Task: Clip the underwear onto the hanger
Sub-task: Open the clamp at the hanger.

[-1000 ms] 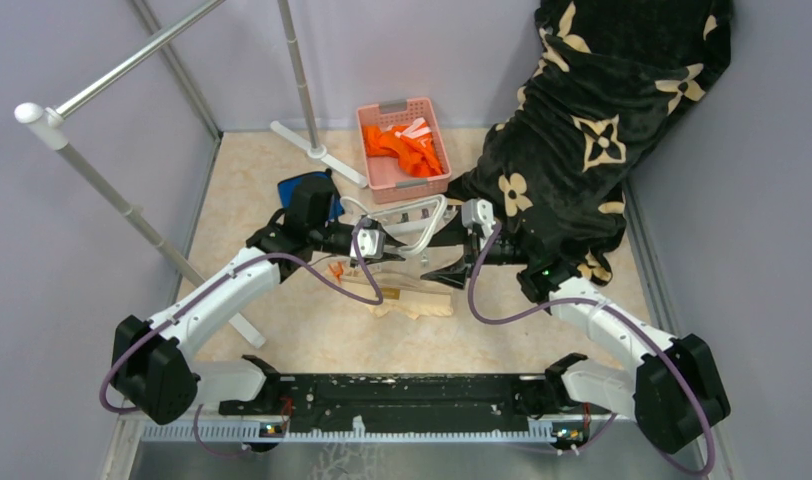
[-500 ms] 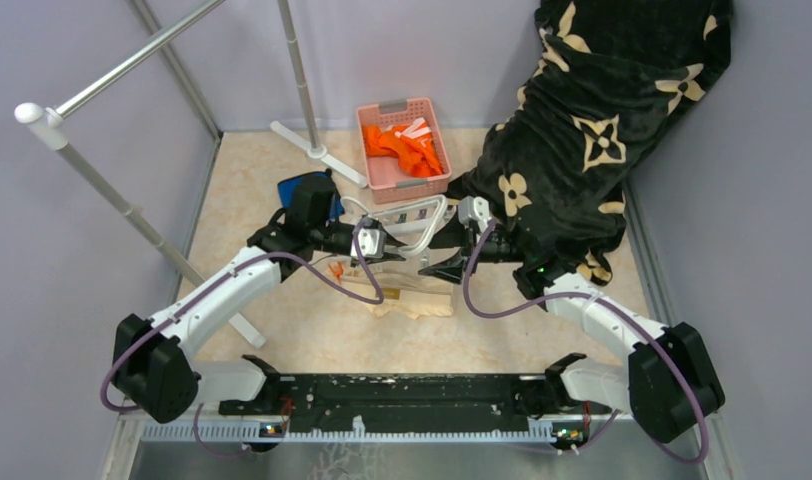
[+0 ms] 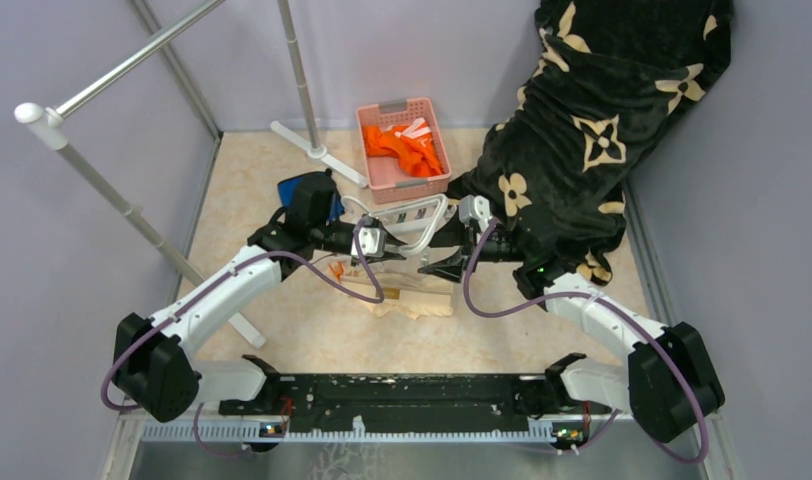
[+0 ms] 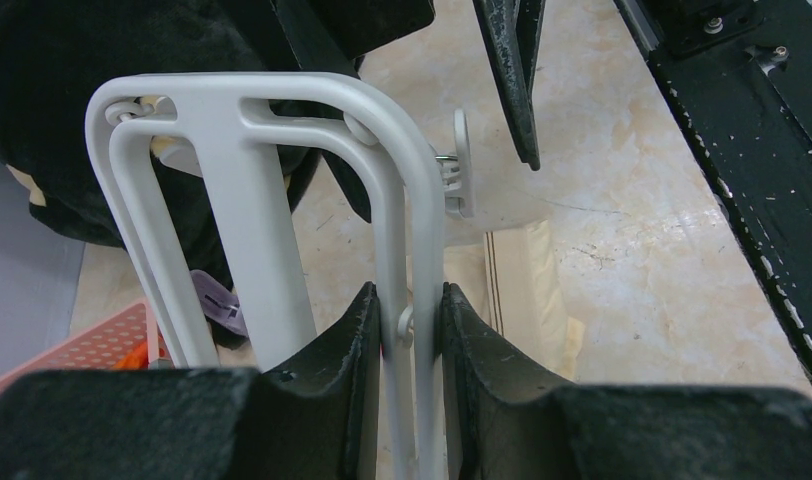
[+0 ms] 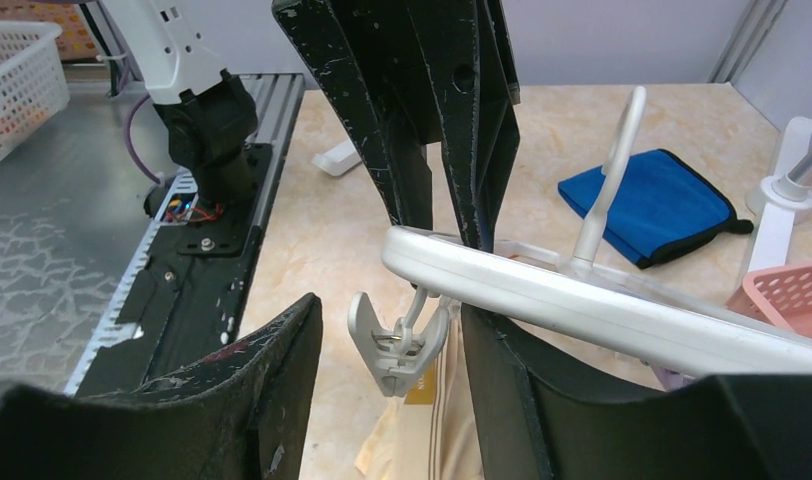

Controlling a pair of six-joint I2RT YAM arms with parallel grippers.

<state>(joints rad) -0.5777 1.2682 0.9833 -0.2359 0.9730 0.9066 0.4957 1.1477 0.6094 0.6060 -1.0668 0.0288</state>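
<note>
At the back right of the table (image 3: 282,335), a black blanket with tan flowers (image 3: 592,120) is heaped over the corner. It is the largest thing in view. A pink basket (image 3: 378,172) holding orange clothes stands just to its left against the back edge. In front of the basket, between the two wrists, is the hanger (image 3: 422,215). Its white bars lie roughly level and its hook stands up beside a folded blue cloth (image 5: 647,205). The underwear (image 3: 414,298) lies flat on the tabletop just below the hanger, pale and striped along one edge. The left gripper (image 4: 410,310) pinches one white bar of the hanger, with both fingers pressed against it. The right gripper (image 5: 390,308) has its jaws spread. They sit on either side of a small white clip (image 5: 395,350) that dangles from the hanger's near bar above the underwear. A gap shows between the clip and one finger.
</note>
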